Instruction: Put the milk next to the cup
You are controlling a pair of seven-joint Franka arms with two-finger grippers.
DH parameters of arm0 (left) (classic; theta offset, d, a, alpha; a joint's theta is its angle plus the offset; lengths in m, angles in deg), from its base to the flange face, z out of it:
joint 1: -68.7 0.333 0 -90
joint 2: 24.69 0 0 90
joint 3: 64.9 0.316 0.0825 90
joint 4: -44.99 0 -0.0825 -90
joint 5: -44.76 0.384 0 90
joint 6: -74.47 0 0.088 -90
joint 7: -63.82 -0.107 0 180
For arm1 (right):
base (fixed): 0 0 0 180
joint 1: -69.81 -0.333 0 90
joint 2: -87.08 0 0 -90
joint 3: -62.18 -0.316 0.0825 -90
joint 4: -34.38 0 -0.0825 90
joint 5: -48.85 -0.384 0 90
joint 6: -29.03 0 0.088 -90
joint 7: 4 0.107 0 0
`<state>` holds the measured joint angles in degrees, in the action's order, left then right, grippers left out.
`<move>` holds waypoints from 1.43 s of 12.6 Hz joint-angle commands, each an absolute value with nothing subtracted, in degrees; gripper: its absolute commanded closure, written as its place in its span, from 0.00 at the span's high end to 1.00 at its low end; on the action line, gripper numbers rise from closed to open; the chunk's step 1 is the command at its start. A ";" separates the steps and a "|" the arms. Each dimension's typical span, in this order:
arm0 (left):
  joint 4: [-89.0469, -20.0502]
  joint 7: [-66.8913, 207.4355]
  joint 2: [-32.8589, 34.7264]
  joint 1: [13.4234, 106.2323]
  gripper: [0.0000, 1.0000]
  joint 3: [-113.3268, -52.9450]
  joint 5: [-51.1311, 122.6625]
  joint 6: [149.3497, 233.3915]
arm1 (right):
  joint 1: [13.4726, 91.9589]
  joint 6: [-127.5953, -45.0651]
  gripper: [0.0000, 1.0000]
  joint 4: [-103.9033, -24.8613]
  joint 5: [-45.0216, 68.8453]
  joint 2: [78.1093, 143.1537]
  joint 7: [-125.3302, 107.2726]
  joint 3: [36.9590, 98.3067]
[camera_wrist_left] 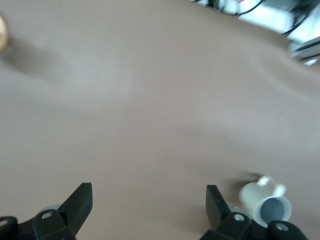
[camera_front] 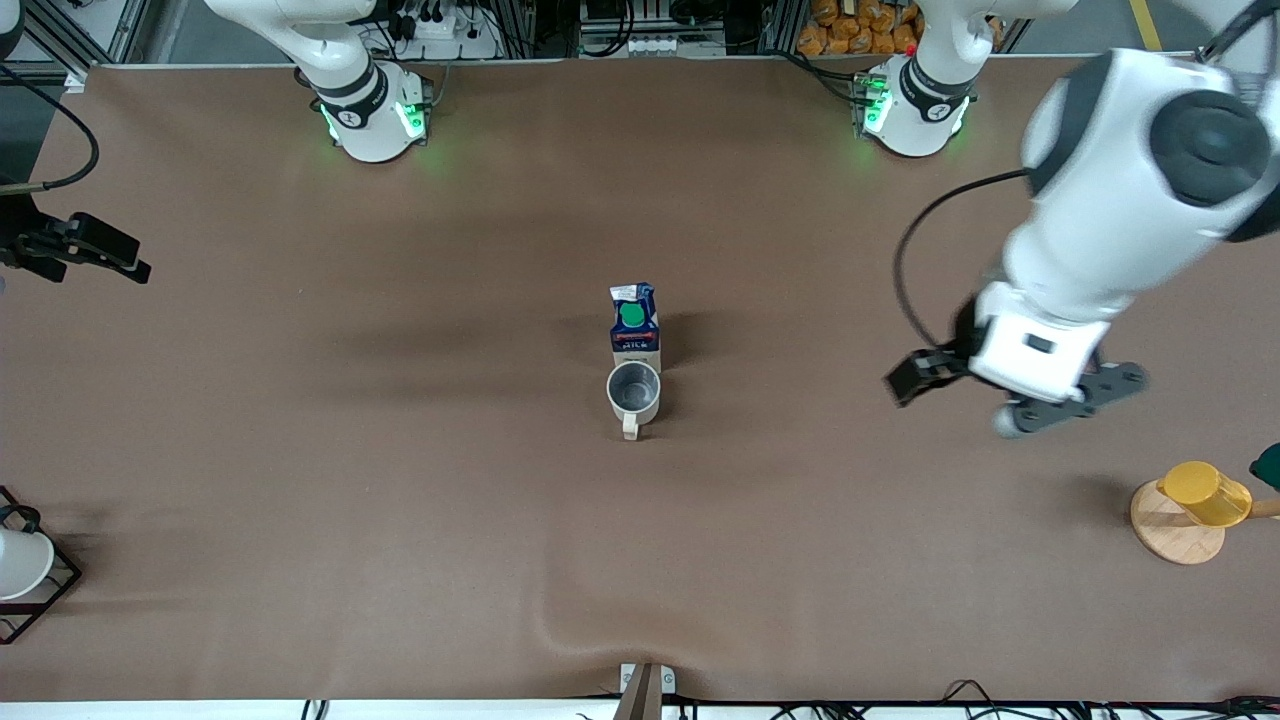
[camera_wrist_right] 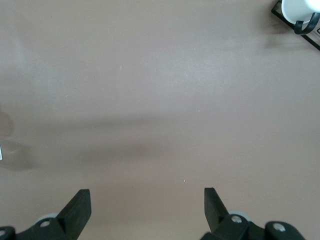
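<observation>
The milk [camera_front: 634,322], a dark blue carton with a green cap, stands upright at the middle of the table. The cup [camera_front: 634,391], an off-white mug with a grey inside, stands right beside it, nearer to the front camera, with its handle toward that camera. My left gripper [camera_front: 1000,392] is open and empty, up over bare table toward the left arm's end, well apart from both. Its wrist view shows the open fingers [camera_wrist_left: 148,192] and the cup [camera_wrist_left: 262,200], but not the milk. My right gripper [camera_front: 100,250] waits open and empty [camera_wrist_right: 147,195] at the right arm's end.
A yellow cup [camera_front: 1205,493] hangs on a wooden mug stand at the left arm's end. A white cup in a black wire rack [camera_front: 20,565] stands at the right arm's end and shows in the right wrist view [camera_wrist_right: 297,12]. The brown cloth has a wrinkle [camera_front: 600,630] near its front edge.
</observation>
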<state>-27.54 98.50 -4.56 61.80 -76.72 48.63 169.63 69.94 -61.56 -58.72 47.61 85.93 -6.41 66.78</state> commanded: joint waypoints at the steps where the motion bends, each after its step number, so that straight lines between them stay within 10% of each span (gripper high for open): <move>1: -32.16 84.98 -11.21 67.53 1.00 -77.12 47.83 164.31 | 69.37 -61.41 1.00 -58.44 48.67 85.85 -6.28 67.10; 7: -40.69 59.10 -25.72 64.58 1.00 -65.53 47.13 157.88 | 69.46 -61.24 1.00 -58.44 48.58 85.94 -6.28 67.02; 18: -39.92 59.78 -27.15 62.55 1.00 -62.88 43.00 154.89 | 69.37 -61.15 1.00 -58.52 48.49 86.02 -6.28 67.02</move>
